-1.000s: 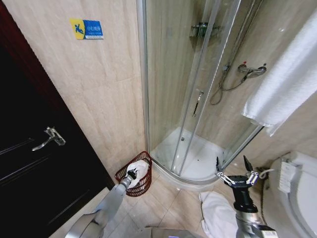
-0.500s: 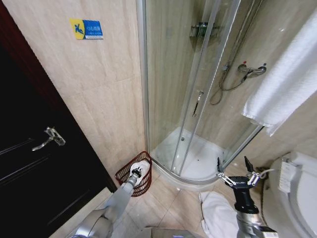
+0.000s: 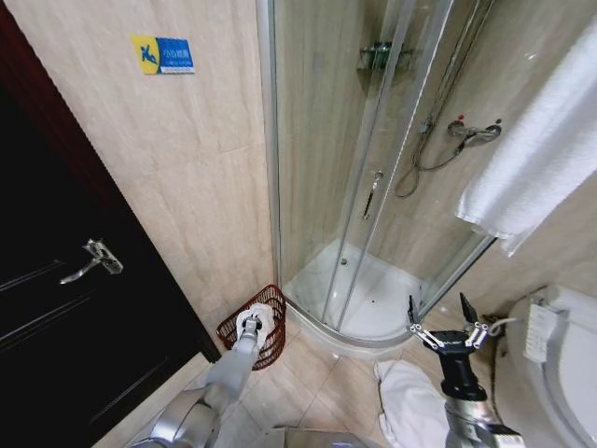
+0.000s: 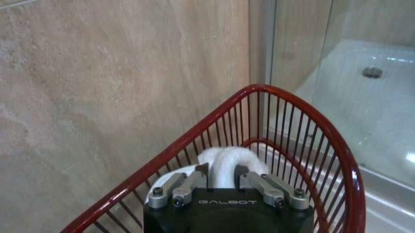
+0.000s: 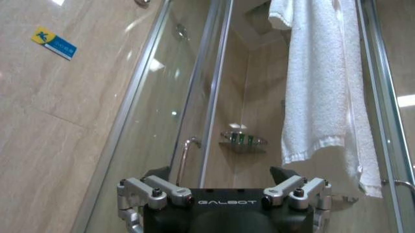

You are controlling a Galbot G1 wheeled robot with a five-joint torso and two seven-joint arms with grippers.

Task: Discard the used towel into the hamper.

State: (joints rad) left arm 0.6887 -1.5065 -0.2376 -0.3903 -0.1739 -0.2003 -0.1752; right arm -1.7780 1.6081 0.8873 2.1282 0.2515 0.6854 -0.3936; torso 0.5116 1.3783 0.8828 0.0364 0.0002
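The towel (image 4: 224, 162) is a white bundle inside the hamper (image 3: 266, 338), which stands on the floor in the corner between the tiled wall (image 3: 177, 177) and the shower (image 3: 373, 187). In the left wrist view the left end effector (image 4: 222, 180) sits within the red rim, its fingers narrow and pinching a fold of the towel.

The step in hand looks like the release. To do it well, open the fingers fully while low inside the hamper so the cloth drops clear, then lift straight up so nothing snags on the wires or drags the towel out.

The right end effector (image 3: 446, 329) hangs wide and unloaded near the shower tray, above another white cloth (image 3: 406, 401) on the floor.
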